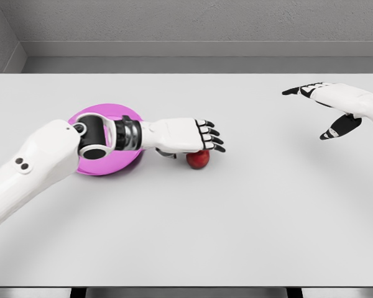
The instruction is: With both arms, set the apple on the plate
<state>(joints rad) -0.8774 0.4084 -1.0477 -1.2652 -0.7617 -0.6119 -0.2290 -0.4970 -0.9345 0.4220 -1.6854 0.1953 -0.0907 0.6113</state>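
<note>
A red apple [198,159] lies on the white table [236,217], just right of a magenta plate [102,164]. My left forearm crosses over the plate and hides much of it. My left hand [199,141] is stretched flat right above the apple, fingers extended and not curled round it, the thumb tucked beneath on the apple's left. The apple's top is hidden by the fingers. Whether the hand touches the apple I cannot tell. My right hand [326,110] hovers far off at the right edge, open with fingers spread, holding nothing.
The table's far edge meets a grey wall [186,25] at the back. Its front edge runs along the bottom of the view.
</note>
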